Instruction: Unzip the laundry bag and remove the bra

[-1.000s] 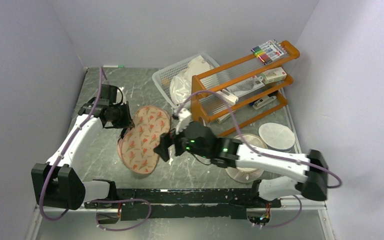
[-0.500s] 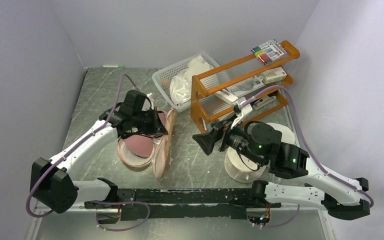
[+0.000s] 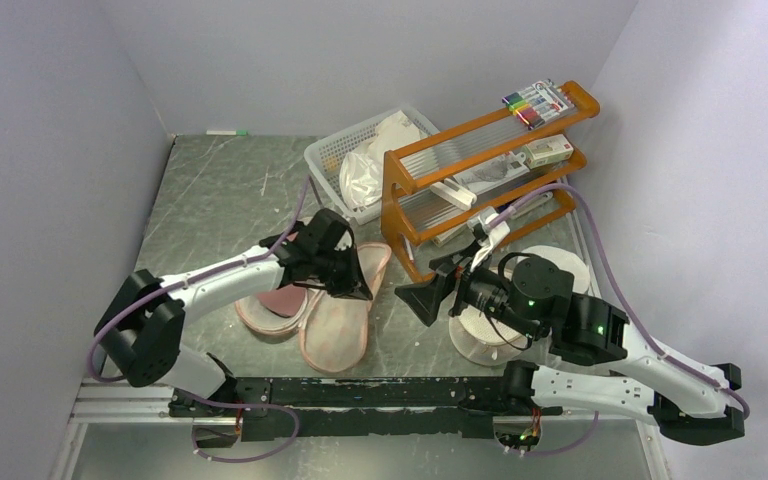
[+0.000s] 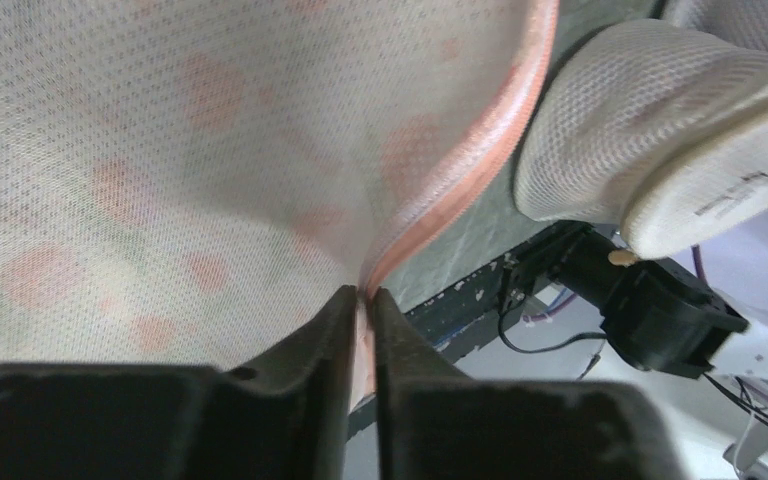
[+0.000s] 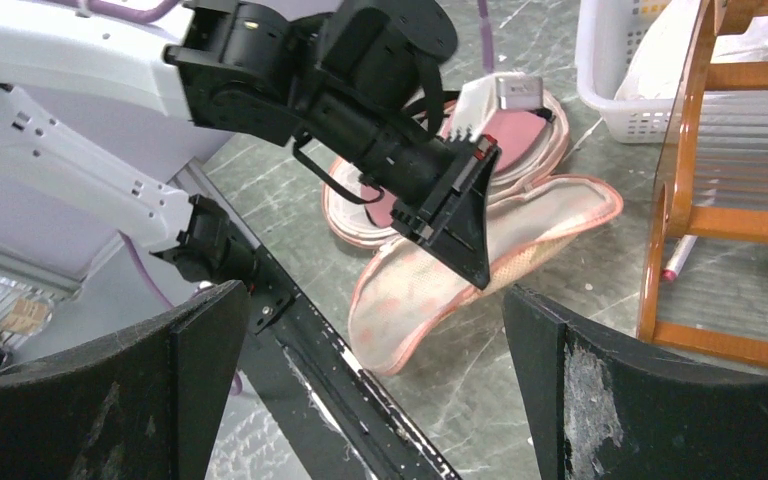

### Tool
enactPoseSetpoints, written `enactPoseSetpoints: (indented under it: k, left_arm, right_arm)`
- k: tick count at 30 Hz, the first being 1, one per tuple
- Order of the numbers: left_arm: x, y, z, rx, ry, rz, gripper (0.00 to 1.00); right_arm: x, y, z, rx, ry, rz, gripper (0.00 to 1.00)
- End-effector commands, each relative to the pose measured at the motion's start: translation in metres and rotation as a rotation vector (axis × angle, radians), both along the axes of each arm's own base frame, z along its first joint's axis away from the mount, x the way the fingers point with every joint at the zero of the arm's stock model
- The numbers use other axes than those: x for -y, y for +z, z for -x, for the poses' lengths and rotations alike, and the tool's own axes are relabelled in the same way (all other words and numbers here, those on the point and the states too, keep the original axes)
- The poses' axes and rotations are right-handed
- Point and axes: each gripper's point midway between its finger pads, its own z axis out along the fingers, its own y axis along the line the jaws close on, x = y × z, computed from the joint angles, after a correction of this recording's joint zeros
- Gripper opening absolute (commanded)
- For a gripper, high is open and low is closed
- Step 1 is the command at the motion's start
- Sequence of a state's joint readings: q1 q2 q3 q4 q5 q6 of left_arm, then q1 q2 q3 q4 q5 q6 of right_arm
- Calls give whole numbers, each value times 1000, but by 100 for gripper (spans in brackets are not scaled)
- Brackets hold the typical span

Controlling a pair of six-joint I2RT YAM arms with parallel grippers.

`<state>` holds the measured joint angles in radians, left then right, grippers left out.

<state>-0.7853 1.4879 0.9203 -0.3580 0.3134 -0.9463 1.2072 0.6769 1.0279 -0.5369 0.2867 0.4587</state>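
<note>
The laundry bag lies open near the table's front, its peach top half folded over to the right with the pale inside up. My left gripper is shut on that half's pink zip rim, which is pinched between the jaws. In the lower half, a dusty-pink piece, the bra, shows inside. My right gripper hangs open to the right of the bag, facing it, nothing between its fingers. The right wrist view shows the bag and the bra.
A white round mesh drum stands under my right arm, close to the bag's right side. Behind are an orange rack with pens and boxes and a white basket with plastic bags. A marker lies at the back wall.
The left gripper has swung the bag's top half over to the right, opening the bag. The right arm pulled back from the bag to the right and now moves slowly.
</note>
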Motion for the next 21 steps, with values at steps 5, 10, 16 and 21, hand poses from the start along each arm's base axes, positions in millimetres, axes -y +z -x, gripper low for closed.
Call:
enactPoseSetpoints:
  k: [5,10,16,21]
  left_arm:
    - [32,-10,-2,76,26,-9,52]
    - [36,3,-8,148,58,39,80]
    - [-3,8,-8,210,94,-103,81]
    - [-56,27,-19,256,180,-174,88]
  right_arm:
    - [1,1,23,-17,126,37,100]
    - [6,-8,29,-57,147,113,100]
    - [13,-16,30,-100,132,159,100]
    - [10,-30,27,-152,92,156,100]
